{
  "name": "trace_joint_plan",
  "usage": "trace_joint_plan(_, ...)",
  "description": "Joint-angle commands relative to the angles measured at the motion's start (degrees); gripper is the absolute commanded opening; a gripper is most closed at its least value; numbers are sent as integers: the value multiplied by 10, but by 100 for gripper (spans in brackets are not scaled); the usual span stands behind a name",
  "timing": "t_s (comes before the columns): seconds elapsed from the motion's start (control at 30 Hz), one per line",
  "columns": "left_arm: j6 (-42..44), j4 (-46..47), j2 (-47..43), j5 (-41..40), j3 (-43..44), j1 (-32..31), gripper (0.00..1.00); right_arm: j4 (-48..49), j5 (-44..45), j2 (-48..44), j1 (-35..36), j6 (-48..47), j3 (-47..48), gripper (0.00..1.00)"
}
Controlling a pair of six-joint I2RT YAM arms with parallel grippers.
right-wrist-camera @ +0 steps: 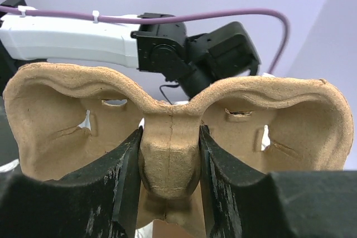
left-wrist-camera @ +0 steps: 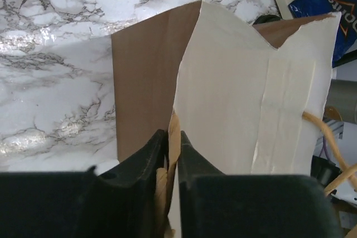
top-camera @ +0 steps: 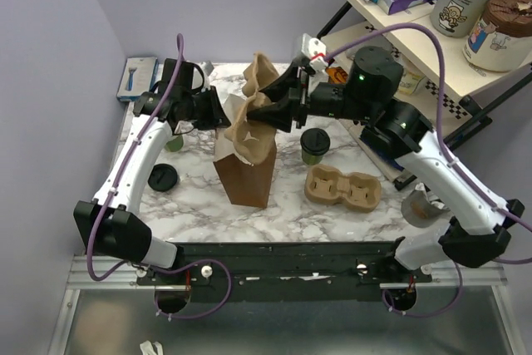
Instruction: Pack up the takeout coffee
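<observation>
A: Item, takeout coffee (top-camera: pixel 314 145): look and place?
B: Small dark-green paper cup with a dark round lid, upright on the marble table (top-camera: pixel 199 214). It stands at 3 o'clock from the brown paper bag (top-camera: pixel 247 174), apart from it
A: Claws?
B: Right gripper (right-wrist-camera: pixel 170 137): pinching the middle ridge of a pulp cup tray (right-wrist-camera: pixel 67 121). Left gripper (left-wrist-camera: pixel 173 135): fingers nearly together with the bag rim between them; whether they clamp it, cannot tell

Left arm (top-camera: pixel 133 160) reaches toward the worktop's centre, its left gripper (left-wrist-camera: pixel 173 137) pinching the rim of the brown paper bag (left-wrist-camera: pixel 145 82). Right arm (top-camera: pixel 440 164) bends inward, raised; the right gripper (right-wrist-camera: pixel 170 133) clamps a moulded-pulp cup tray (right-wrist-camera: pixel 170 160).
</observation>
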Motion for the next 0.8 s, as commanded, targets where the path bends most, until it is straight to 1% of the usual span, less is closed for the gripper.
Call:
trace_joint_plan(0.0,30,-28,6,19,45,-5,37,-57,-117,52,-17,14,57,36)
trace_joint_plan(0.07,33,-30,2,23,50,-5,50,-62,-129,65,-21,17,70,36)
trace_joint_plan(0.1,33,-29,-1,24,50,-5,65,-63,-134,77,-24,20,85,36)
trace_joint_plan(0.2,26,-31,-20,0,52,-5,77,-81,-148,97,-40,39,106,36)
trace_joint_plan(0.23,25,-32,-35,-9,49,-5,79,-94,-173,107,-44,42,114,36)
trace_joint_plan(0.37,12,-36,-84,-47,-1,-5,92,-127,-227,135,-58,40,149,36)
trace_joint_plan(0.4,8,-34,-94,-53,-11,-5,99,-133,-232,140,-63,40,157,36)
trace_joint_plan(0.57,-34,-24,-176,-96,-72,-5,99,-162,-259,164,-67,23,181,36)
trace_joint_plan(0.63,-50,-13,-207,-84,-94,-5,99,-163,-261,178,-68,29,188,36)
trace_joint_plan(0.67,-54,7,-215,-75,-107,-5,99,-165,-266,186,-68,30,194,36)
trace_joint_plan(0.7,-59,17,-221,-64,-130,-5,99,-168,-265,206,-69,32,212,36)
trace_joint_plan(0.77,-84,40,-229,-57,-149,-5,98,-191,-267,229,-70,35,239,36)
